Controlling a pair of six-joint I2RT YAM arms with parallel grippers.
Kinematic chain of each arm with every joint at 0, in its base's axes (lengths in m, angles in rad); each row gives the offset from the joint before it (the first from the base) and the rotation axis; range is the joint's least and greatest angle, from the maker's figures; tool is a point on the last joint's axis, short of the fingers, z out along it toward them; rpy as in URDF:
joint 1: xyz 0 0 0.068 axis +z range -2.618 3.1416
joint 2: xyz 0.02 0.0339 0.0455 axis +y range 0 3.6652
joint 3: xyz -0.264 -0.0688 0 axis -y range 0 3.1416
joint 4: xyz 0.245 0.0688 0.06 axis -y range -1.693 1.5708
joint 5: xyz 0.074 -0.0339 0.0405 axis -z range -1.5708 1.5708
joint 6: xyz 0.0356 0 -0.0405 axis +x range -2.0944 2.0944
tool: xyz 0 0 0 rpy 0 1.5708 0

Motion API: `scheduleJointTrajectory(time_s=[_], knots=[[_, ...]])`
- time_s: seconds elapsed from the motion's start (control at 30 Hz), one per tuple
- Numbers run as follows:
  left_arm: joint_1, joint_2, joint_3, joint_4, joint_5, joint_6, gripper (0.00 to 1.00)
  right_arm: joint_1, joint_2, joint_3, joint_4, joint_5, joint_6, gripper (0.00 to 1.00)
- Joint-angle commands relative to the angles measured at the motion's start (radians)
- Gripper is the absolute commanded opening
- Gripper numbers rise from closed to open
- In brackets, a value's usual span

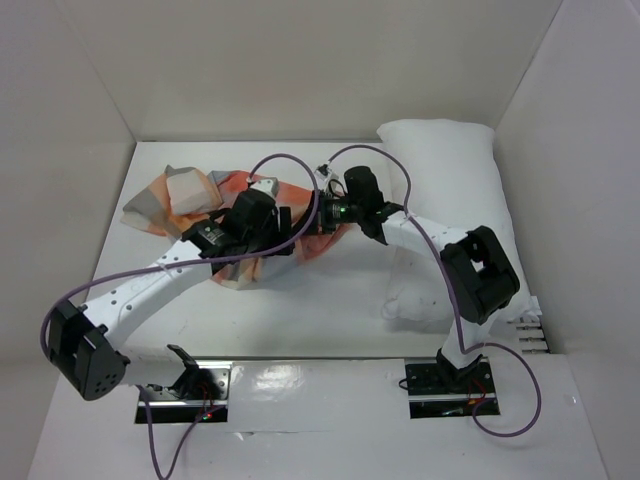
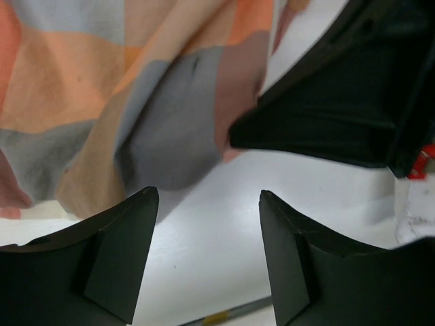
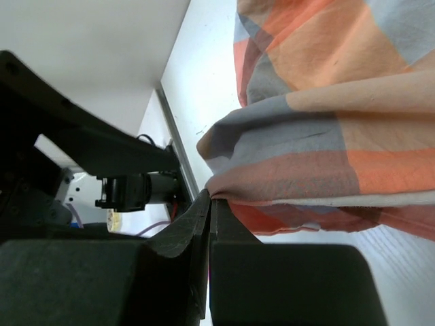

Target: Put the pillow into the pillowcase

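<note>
The right gripper (image 3: 208, 197) pinched the pillowcase (image 3: 326, 136) hem at far left. The left gripper (image 2: 207, 204) gaped empty beside it, and the pillow (image 1: 445, 165) lay far right. A tug could slip that thin fingertip hold.

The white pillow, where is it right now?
In the top view the pillow lies far right against the side wall, beyond the right arm, away from the pillowcase.
</note>
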Motion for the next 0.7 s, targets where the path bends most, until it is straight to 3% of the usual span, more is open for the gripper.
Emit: scheduleJointTrajectory(time_s=[0.0, 0.17, 0.27, 0.3, 0.33, 0.37, 0.4, 0.47, 0.53, 0.67], knots=[[-0.005, 0.068, 0.002, 0.082, -0.073, 0.02, 0.73, 0.008, -0.051, 0.04, 0.068, -0.036, 0.022, 0.0], [-0.005, 0.126, 0.011, 0.128, -0.04, 0.049, 0.53, 0.008, -0.042, 0.074, 0.055, -0.036, 0.042, 0.0], [-0.005, 0.126, 0.011, 0.128, -0.059, 0.049, 0.14, 0.008, -0.042, 0.106, 0.023, -0.027, 0.029, 0.0], [-0.005, 0.126, 0.011, 0.128, -0.059, 0.049, 0.04, 0.008, -0.042, 0.126, 0.009, -0.027, 0.029, 0.0], [0.006, 0.116, 0.011, 0.128, -0.059, 0.049, 0.0, 0.008, -0.042, 0.14, -0.033, -0.016, 0.016, 0.02], [0.02, 0.107, 0.011, 0.128, -0.05, 0.049, 0.0, 0.008, -0.042, 0.156, -0.072, 0.013, -0.022, 0.35], [0.029, 0.086, 0.002, 0.128, -0.034, 0.049, 0.0, -0.003, -0.042, 0.19, -0.107, 0.039, -0.046, 0.6], [0.043, 0.067, 0.002, 0.128, -0.034, 0.076, 0.0, -0.015, -0.054, 0.232, -0.259, 0.161, -0.133, 0.93], [0.076, 0.049, -0.008, 0.128, -0.014, 0.089, 0.0, -0.038, -0.065, 0.31, -0.424, 0.253, -0.193, 1.0], [0.124, 0.049, -0.017, 0.128, 0.061, 0.098, 0.0, -0.064, -0.074, 0.428, -0.653, 0.55, -0.305, 1.0]])
